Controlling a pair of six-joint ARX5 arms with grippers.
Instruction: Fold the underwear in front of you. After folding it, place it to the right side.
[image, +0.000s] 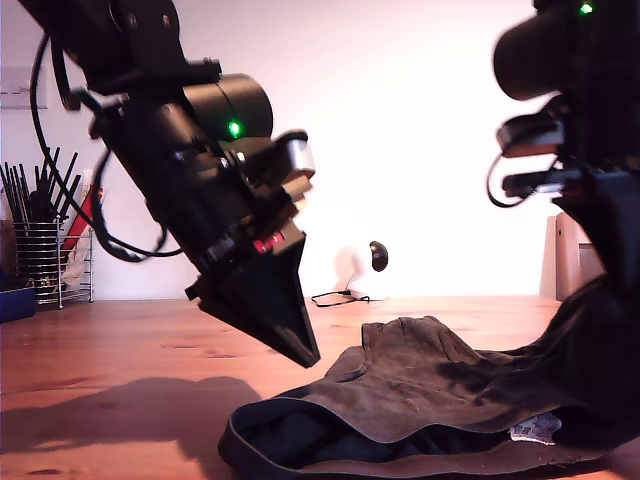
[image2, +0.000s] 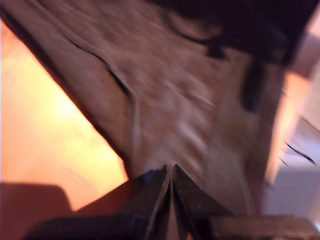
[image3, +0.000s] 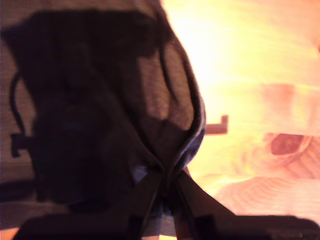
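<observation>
While the underwear (image: 420, 400) lies rumpled on the wooden counter (image: 120, 350), one edge of it rises off the surface, pinched between the closed jaws of my second claw (image3: 167, 175) at the exterior view's right. Fabric bunches where those jaws meet. My first claw (image: 300, 345) hangs tilted above the counter, just beside the garment's opposite end, its jaws pressed together on nothing, tip clear of the cloth. Beyond the underwear, a wire rack (image: 45, 250) stands at the counter's far side.
</observation>
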